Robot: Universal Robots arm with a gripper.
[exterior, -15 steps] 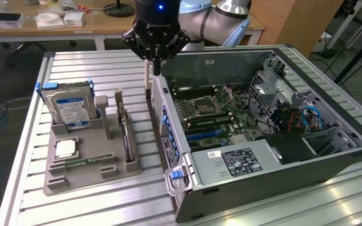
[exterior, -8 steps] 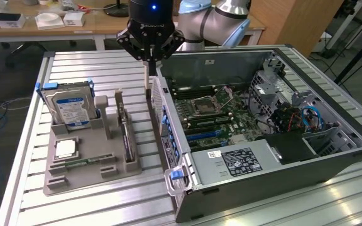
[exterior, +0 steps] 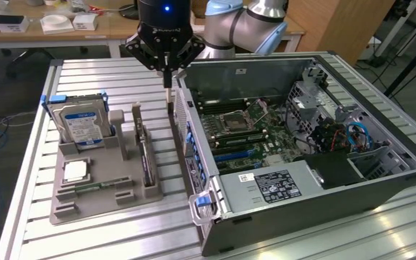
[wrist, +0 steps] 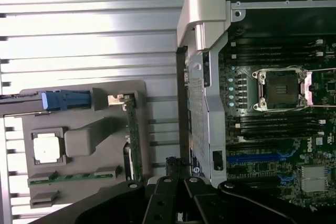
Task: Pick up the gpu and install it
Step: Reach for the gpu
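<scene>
The gpu [exterior: 147, 157] stands on edge in a slot of the grey holder tray [exterior: 99, 208], a thin dark card between two grey posts. In the wrist view the gpu [wrist: 133, 140] shows as a green edge with a silver bracket end. My gripper [exterior: 168, 86] hangs with its fingers pointing down, shut and holding nothing. It is over the strip of table between the holder tray and the open computer case [exterior: 324, 189], beside the gpu's far end and above it. The wrist view has the gripper [wrist: 173, 165] between the tray [wrist: 84, 108] and the case wall [wrist: 202, 103].
The tray also holds a silver hard drive [exterior: 82, 124] in a blue frame, a square processor chip [exterior: 76, 170] and a memory stick [exterior: 96, 187]. The case lies open on its side, showing the motherboard [exterior: 248, 132] with blue slots [exterior: 237, 156]. The ribbed metal table [exterior: 99, 76] has edges nearby.
</scene>
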